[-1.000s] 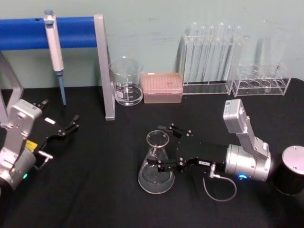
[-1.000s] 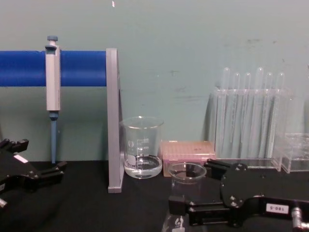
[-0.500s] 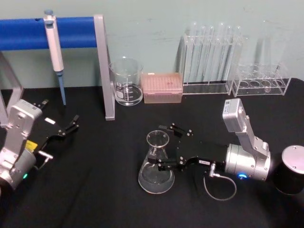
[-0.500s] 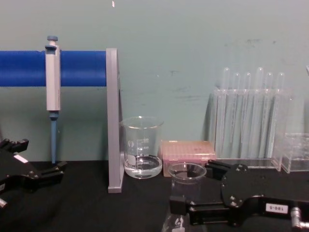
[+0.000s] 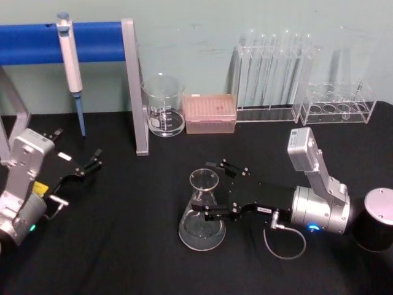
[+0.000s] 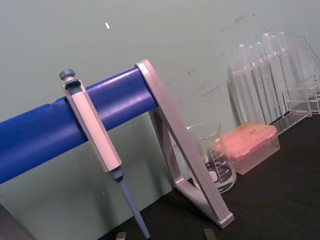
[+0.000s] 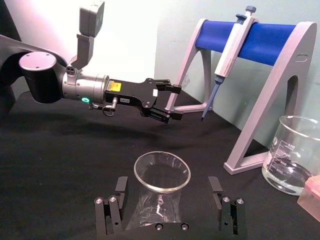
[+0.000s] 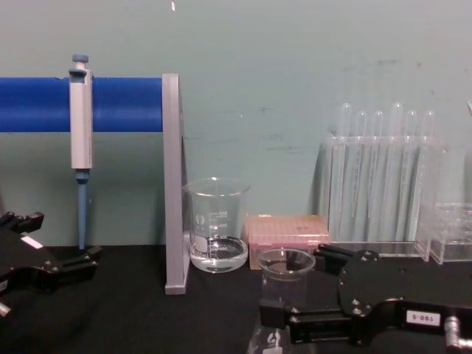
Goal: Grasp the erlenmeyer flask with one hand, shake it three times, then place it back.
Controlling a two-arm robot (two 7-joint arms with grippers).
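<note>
— Where is the flask found?
— The clear glass conical erlenmeyer flask [image 5: 199, 230] is pictured upright on the black desk [image 5: 123, 252], near the front middle. It is set well apart from the straight-walled glass beaker [image 5: 163, 106] and the pink tip box [image 5: 210, 114] at the back.

— And the gripper at work?
— The black right gripper [image 7: 167, 186] is held level at the flask's neck, reached in from the right. Its fingers [image 7: 120, 186] are spread, one on each side of the neck. A gap to the glass is seen on both sides in the right wrist view, and nothing is clasped.

— What has been changed since a second ago?
— Almost nothing. The flask is left on the same spot, and the right gripper is kept about the neck with only the slightest shift. The left gripper [image 7: 179, 102] is parked at the desk's left, near the grey-and-white pipette [image 5: 69, 55] hung on the blue-barred stand [image 5: 101, 42]. Its fingers are parted and empty, as before.
</note>
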